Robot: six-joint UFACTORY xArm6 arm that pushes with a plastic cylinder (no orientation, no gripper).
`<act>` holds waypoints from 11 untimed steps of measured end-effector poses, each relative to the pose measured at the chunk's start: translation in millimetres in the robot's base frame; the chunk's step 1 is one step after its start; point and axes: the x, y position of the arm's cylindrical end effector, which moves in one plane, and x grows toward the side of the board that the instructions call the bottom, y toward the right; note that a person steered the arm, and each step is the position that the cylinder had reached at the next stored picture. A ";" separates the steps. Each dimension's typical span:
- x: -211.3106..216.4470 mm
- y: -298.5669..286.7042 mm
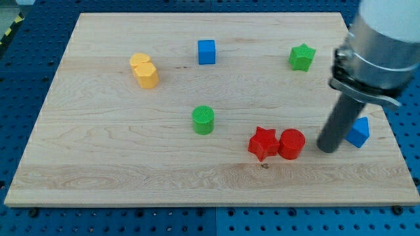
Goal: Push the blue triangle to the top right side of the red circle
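Observation:
The blue triangle (359,132) lies near the board's right edge, partly hidden behind my rod. The red circle (291,143) sits to its left, touching a red star (263,143) on its own left. My tip (327,147) rests on the board between the red circle and the blue triangle, close to the triangle's lower left side. The triangle is right of and slightly above the red circle.
A green circle (203,120) stands at mid-board. A blue cube (207,52) and a green star (302,57) are near the view's top. A yellow block (144,71) lies at upper left. The wooden board (98,170) ends just right of the triangle.

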 end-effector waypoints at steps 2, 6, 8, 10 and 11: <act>7.6 87.3; -21.1 21.4; -38.9 -12.5; -38.9 -74.4; -39.0 -78.1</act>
